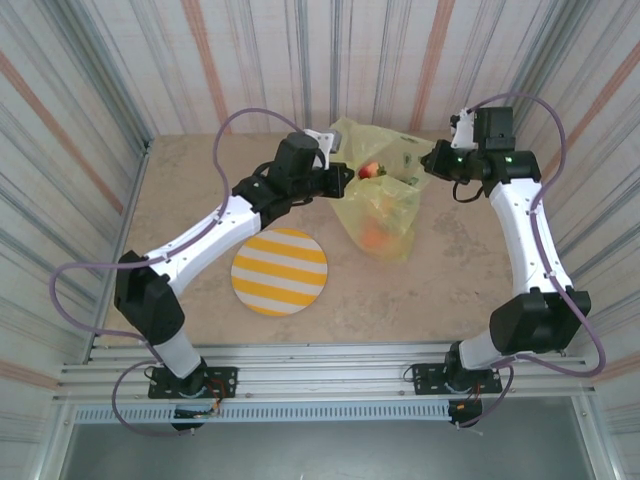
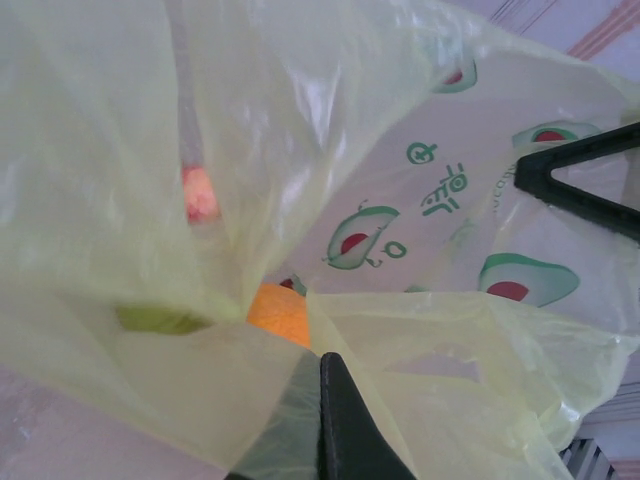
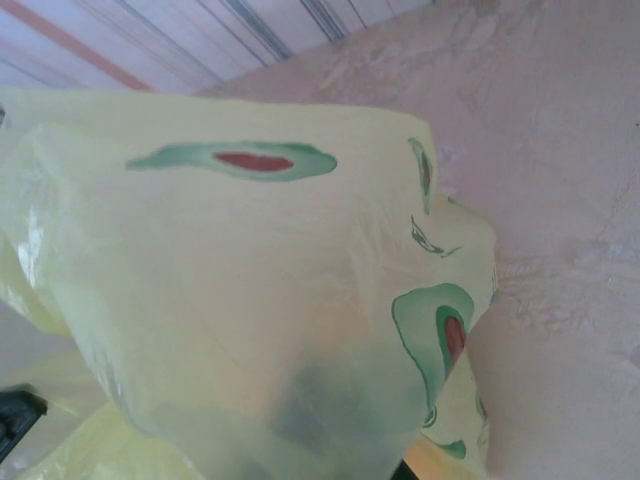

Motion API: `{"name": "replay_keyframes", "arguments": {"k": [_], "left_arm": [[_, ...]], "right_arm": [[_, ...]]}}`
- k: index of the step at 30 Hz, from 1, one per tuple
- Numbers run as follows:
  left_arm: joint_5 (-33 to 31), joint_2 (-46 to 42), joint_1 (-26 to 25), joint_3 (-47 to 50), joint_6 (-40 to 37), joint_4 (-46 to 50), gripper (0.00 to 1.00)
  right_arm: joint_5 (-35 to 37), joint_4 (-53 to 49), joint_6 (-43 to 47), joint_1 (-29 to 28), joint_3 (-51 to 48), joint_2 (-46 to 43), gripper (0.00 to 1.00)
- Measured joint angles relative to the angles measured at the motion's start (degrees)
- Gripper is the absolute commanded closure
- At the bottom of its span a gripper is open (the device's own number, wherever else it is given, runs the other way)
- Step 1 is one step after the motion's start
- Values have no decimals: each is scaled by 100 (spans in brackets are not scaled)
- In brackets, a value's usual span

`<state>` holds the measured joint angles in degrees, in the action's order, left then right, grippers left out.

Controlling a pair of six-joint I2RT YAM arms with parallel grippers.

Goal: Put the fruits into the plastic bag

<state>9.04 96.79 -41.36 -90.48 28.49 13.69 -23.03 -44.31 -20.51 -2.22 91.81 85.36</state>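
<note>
1. The left fingers [image 2: 340, 425] are pressed together on the bag [image 1: 390, 195]. In the left wrist view, yellow film bunches tight around the dark fingertip at the bottom edge.
2. The right fingers [image 1: 436, 160] are also closed, pinching the bag's opposite rim. In the right wrist view the film hangs straight across the lens, showing its green-and-red printed marks.
3. A dark triangular part [image 2: 585, 185] shows at the right edge of the left wrist view. I cannot tell whose it is.
4. Between the two grips the bag stands up from the bench [image 1: 460, 270] with its mouth drawn open, towards the back wall.
5. The fruits [image 1: 375, 236] are inside the bag.
6. In the left wrist view, an orange [image 2: 282, 312] sits just past the left fingertip. A green fruit [image 2: 160, 320] lies beside it behind the film, and a pink fruit [image 2: 200, 195] shows higher up.
7. From above, a red-and-yellow fruit [image 1: 370, 170] sits at the mouth, between the two sets of fingers. Orange colour shows through the bag's lower part, which rests on the bench.
8. The plate [image 1: 279, 271] lies flat on the bench, nearer the arm bases than the bag and to its left, not touching it.
</note>
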Motion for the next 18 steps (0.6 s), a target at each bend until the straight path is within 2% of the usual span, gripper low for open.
{"name": "replay_keyframes", "arguments": {"k": [7, 9, 10, 14, 18], "left_arm": [[46, 511, 44, -2, 24, -24, 100], [46, 612, 109, 37, 26, -20, 95], [44, 634, 144, 57, 26, -24, 92], [57, 638, 310, 195, 4, -50, 62], [57, 518, 420, 468, -35, -114, 44]], "right_arm": [[-114, 37, -9, 2, 0, 509, 100], [-173, 72, -28, 2, -2, 649, 98], [-214, 76, -31, 2, -2, 699, 95], [-297, 63, -52, 2, -2, 809, 76], [-372, 13, -26, 31, 2, 769, 69]]}}
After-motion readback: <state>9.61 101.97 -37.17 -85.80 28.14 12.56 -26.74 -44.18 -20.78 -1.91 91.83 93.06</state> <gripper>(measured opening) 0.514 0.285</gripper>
